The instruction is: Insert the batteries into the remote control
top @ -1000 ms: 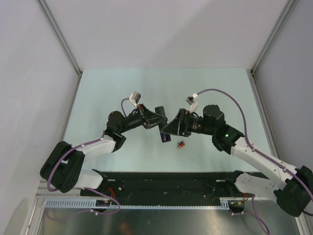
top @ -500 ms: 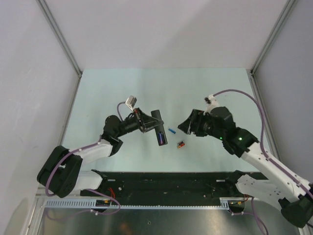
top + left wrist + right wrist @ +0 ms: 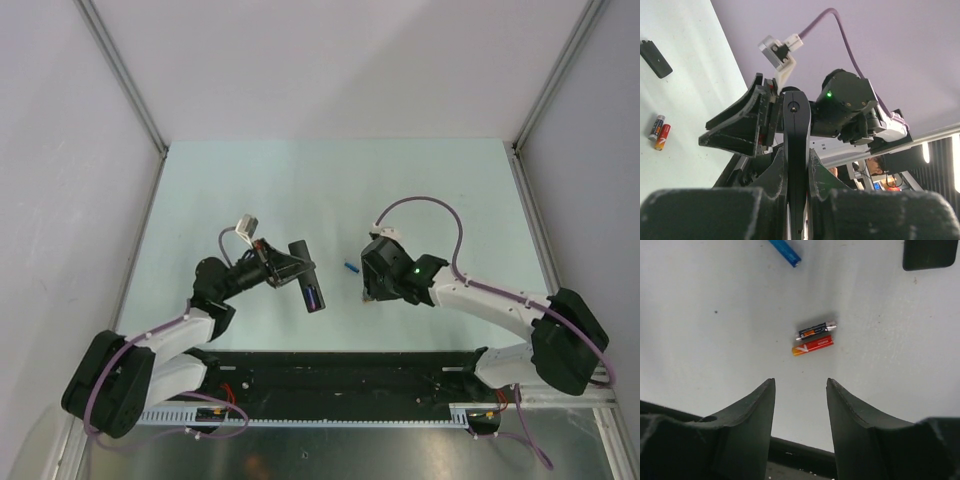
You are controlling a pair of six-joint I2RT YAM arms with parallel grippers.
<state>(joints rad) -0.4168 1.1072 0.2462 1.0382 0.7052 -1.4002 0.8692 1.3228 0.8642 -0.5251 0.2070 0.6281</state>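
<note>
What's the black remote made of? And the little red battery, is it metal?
The remote looks like hard black plastic, smooth with a dull finish and no print that shows. The red battery has a shiny red printed wrap, probably thin plastic film. There's likely metal underneath, but its bare ends are too small to tell.

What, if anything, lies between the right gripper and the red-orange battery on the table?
Nothing visible does. In the right wrist view only bare table separates the open right gripper from the red-orange battery. A darker battery lies close beside it on the far side, out of the path.
</note>
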